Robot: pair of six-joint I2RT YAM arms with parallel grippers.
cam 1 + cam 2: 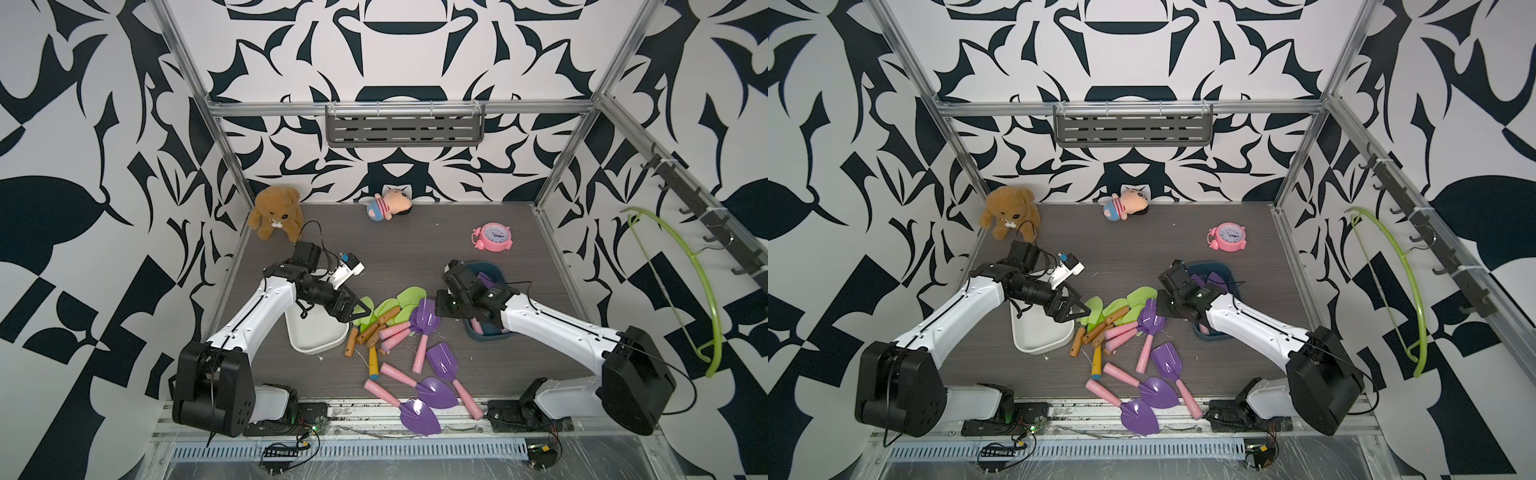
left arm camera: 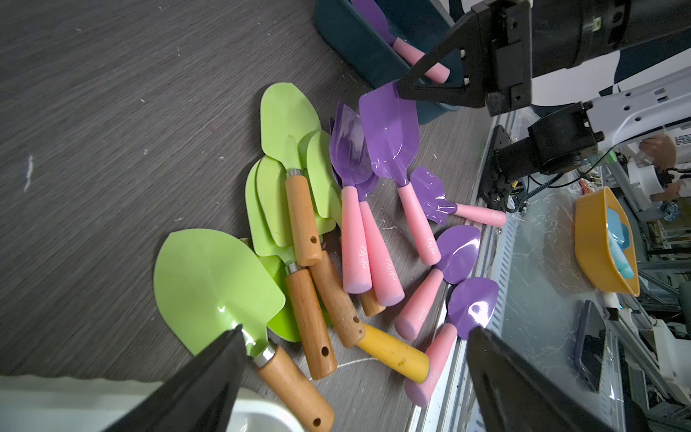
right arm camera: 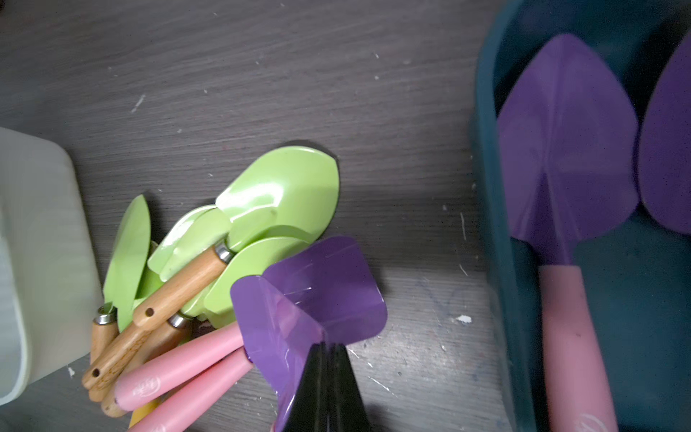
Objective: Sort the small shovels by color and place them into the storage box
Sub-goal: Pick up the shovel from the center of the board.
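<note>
The right fingers [image 3: 326,359] are pressed together on the rim of a square-bladed purple shovel [image 3: 318,288], at its blade end. Its pink handle trails away from them toward the arm bases. Whether it has left the desk [image 1: 395,257] cannot be told. Just beside these fingers stands the blue box [image 3: 486,187], with at least two stored purple shovels [image 3: 568,142] lying inside, one pink handle showing.

The left fingers [image 1: 355,312] are spread wide and hold nothing. They are poised over the green shovels [image 2: 288,123], one fingertip just at the neck of the nearest green blade. Directly below and behind them sits the white box [image 1: 318,336], apparently empty.

Between the two pairs of fingers lies the pile. Green blades with brown handles lie toward the left fingers and two pink-handled purple ones toward the right, with one yellow handle [image 1: 372,361] poking out on the side of the arm bases. Well apart from either pair, toward those bases, three loose purple shovels [image 1: 436,392] lie singly.

Farthest off, at the back of the desk, are a teddy [image 1: 276,212], a doll [image 1: 388,203] and a clock [image 1: 492,237], none of them part of the sort.

Progress, as judged: early. A couple of purple shovels are boxed and one is in the grip. About five purple and every green one remain, and the white box is presumably meant for the green.
</note>
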